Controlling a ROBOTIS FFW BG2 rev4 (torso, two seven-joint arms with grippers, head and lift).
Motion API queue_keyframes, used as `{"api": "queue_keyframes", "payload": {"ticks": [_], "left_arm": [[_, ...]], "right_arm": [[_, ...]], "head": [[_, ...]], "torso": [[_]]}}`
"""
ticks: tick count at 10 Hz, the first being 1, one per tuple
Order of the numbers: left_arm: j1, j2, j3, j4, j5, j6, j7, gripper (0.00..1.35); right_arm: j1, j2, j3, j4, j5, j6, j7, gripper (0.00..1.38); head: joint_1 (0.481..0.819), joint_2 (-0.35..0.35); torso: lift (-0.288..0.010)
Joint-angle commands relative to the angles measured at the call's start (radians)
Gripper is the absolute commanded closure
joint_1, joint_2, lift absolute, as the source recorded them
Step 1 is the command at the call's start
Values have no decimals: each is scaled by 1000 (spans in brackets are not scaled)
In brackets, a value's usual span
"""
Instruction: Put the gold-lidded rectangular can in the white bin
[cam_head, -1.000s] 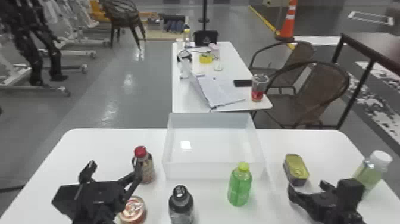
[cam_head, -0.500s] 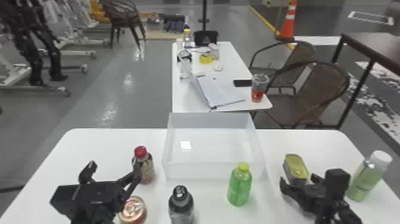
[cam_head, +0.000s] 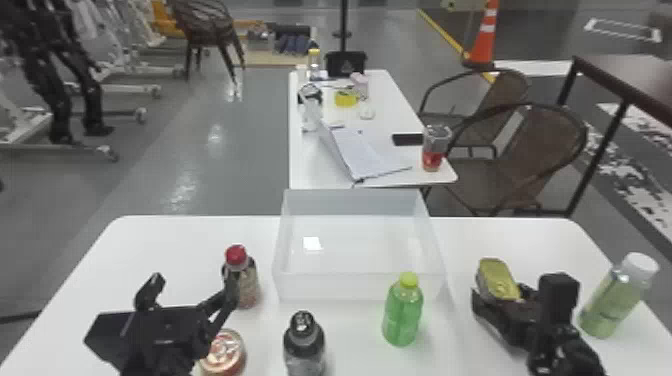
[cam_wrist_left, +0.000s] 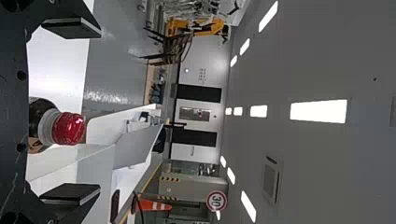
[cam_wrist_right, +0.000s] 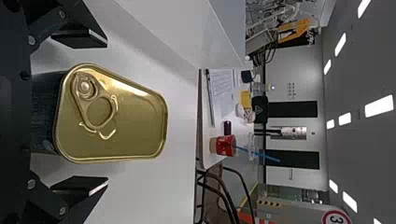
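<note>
Gold-lidded rectangular can (cam_head: 498, 281) sits right of white bin (cam_head: 350, 289), toward right edge of table (cam_head: 175, 250); we see it between parted fingers of right gripper (cam_wrist_right: 95, 114), the nearer one; long axis runs outward from it; we'd squeeze long sides, lift leftward; left gripper (cam_head: 194, 286) open, at red-capped bottle (cam_head: 247, 287).

Head cam: high behind left gripper (cam_head: 192, 290) and right gripper (cam_head: 500, 295), facing forward-down. Wrist cams: close behind the fingers (cam_wrist_right: 79, 38), looking out past them. All three share white bin (cam_head: 330, 287), far table (cam_head: 310, 165).
</note>
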Motion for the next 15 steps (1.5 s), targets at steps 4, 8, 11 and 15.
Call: {"api": "queue_keyframes", "payload": {"ticks": [4, 8, 11, 15], "left_arm": [[2, 0, 0, 7, 11, -1, 0, 136], [1, 0, -3, 9, 14, 4, -3, 136], [1, -2, -3, 10, 16, 10, -6, 136], [-7, -2, -8, 10, 18, 29, -12, 136]], "right_arm": [[37, 23, 0, -57, -61, 41, -38, 1004], [150, 40, 17, -323, -139, 119, -37, 1010], [202, 20, 42, -564, -148, 273, -18, 1010], [115, 17, 98, -763, -199, 518, -18, 1010]], "head": [[549, 0], [549, 0], [549, 0], [549, 0]], "torso": [[-100], [-100], [-100], [-100]]}}
